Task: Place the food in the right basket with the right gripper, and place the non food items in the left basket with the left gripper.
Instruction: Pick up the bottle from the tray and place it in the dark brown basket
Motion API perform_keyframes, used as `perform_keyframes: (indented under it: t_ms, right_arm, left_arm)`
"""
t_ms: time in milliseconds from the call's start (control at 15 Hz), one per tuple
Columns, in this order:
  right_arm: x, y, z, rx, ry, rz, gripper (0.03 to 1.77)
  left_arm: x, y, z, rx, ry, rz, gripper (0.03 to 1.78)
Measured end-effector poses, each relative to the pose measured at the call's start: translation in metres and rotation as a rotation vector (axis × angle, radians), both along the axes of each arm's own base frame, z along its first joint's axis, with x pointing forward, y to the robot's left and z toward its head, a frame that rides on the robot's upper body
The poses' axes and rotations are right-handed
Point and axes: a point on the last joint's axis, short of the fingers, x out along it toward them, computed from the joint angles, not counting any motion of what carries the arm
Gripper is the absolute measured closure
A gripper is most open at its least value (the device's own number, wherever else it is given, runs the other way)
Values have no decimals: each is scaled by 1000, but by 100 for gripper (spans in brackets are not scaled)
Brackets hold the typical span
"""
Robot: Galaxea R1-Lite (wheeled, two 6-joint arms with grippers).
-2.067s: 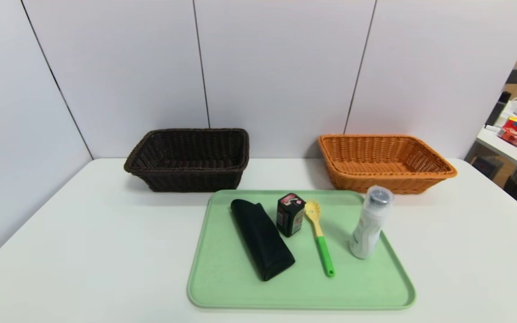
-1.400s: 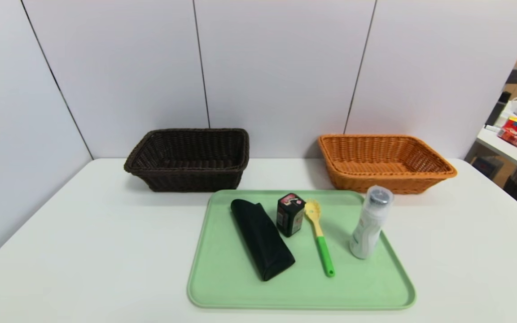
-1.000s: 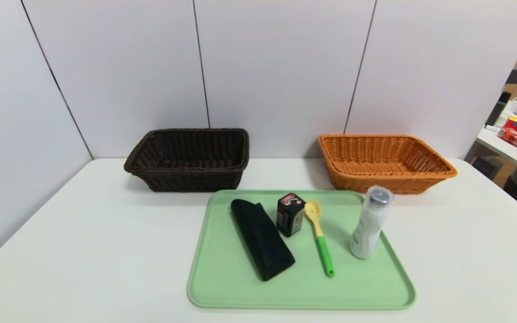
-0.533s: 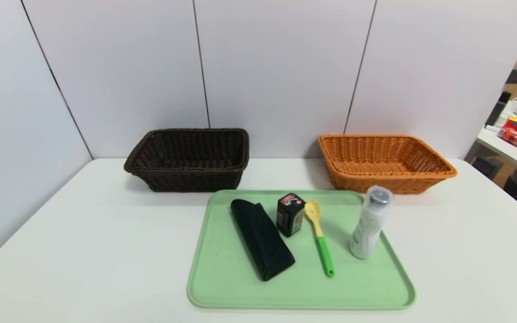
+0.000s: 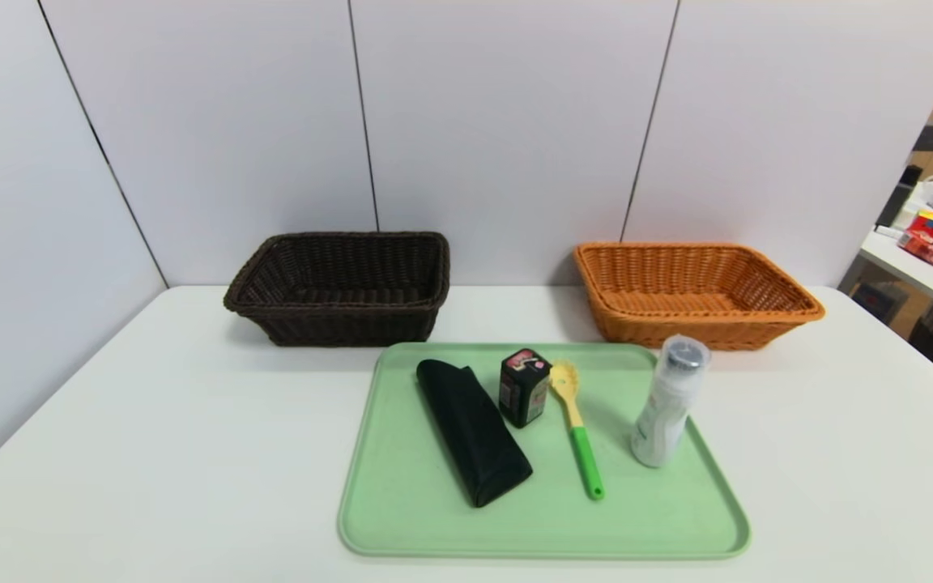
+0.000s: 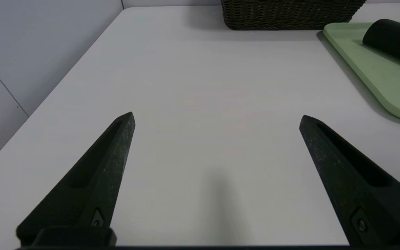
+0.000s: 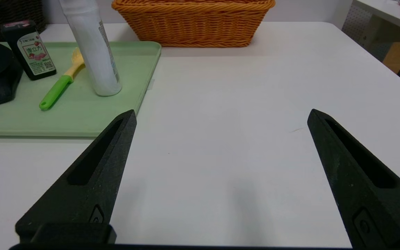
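On the green tray (image 5: pixel 434 518) stand the food, a small black carton (image 5: pixel 524 388) (image 7: pixel 30 52), and the non food items: a long black soft case (image 5: pixel 473 431) (image 6: pixel 392 40), a yellow spoon with a green handle (image 5: pixel 577 427) (image 7: pixel 59 85) and a white bottle (image 5: pixel 667 402) (image 7: pixel 94 48). The dark brown left basket (image 5: pixel 342 285) and the orange right basket (image 5: pixel 689 292) sit behind the tray. My left gripper (image 6: pixel 217 116) hovers open over bare table left of the tray. My right gripper (image 7: pixel 221 113) hovers open over bare table right of the tray. Neither arm shows in the head view.
The white table (image 5: pixel 151 453) ends at grey wall panels behind the baskets and on the left. A second table (image 5: pixel 932 271) with clutter stands off to the far right.
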Motion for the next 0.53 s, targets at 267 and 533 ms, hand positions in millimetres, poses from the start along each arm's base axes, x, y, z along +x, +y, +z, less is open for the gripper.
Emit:
perform_keyframes:
  t_ms: [267, 533]
  right_arm:
    - [0, 0, 0, -24, 9, 4, 10]
    - [-5, 1, 29, -40, 3, 56, 10]
  left_arm:
    - [0, 0, 1, 30, 3, -11, 12]
    - [-1, -1, 36, 45, -37, -50, 12]
